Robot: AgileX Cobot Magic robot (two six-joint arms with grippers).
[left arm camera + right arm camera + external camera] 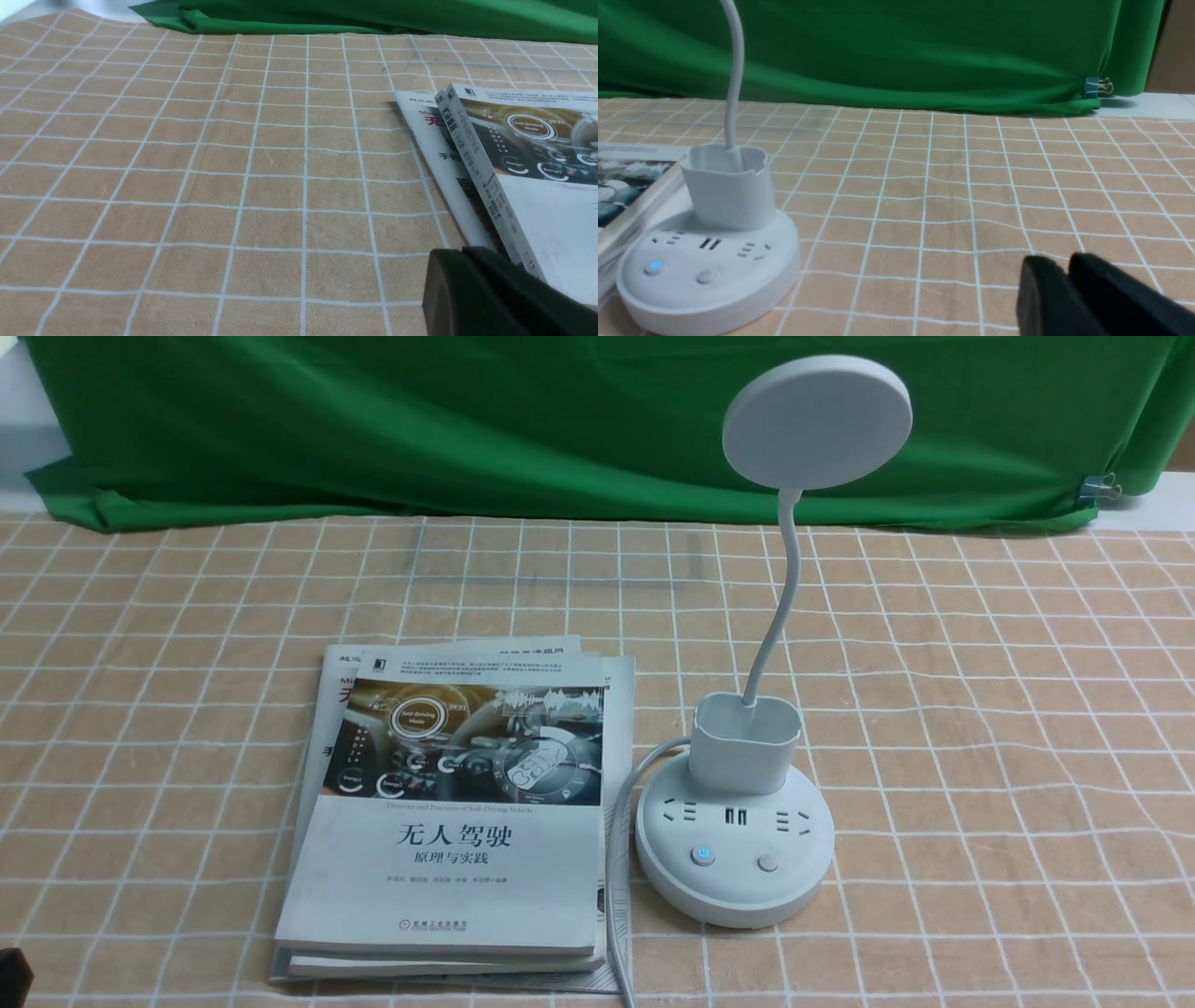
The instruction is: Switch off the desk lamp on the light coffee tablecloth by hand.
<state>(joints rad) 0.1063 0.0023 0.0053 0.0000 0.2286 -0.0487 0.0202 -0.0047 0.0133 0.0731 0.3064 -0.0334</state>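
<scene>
Green backdrop cloth hangs behind a table spread with the light coffee tablecloth, its thin white lines marking out squares. At centre-left of the front view lies a stack of books, the top cover showing a car-interior picture above Chinese characters. Just beside the stack, on its right, stands the white desk lamp on the tablecloth: round base with sockets, pen cup on top, and a gooseneck curving up to a flat disc head set against the green cloth. Its white cord runs down between base and books. On the base, the left button glows blue; the right button is plain. The left gripper rests low over the cloth beside the books' corner, jaws pressed together on nothing. The right gripper, well apart from the lamp base, is slightly open and empty. A binder clip pins the backdrop's right edge.
</scene>
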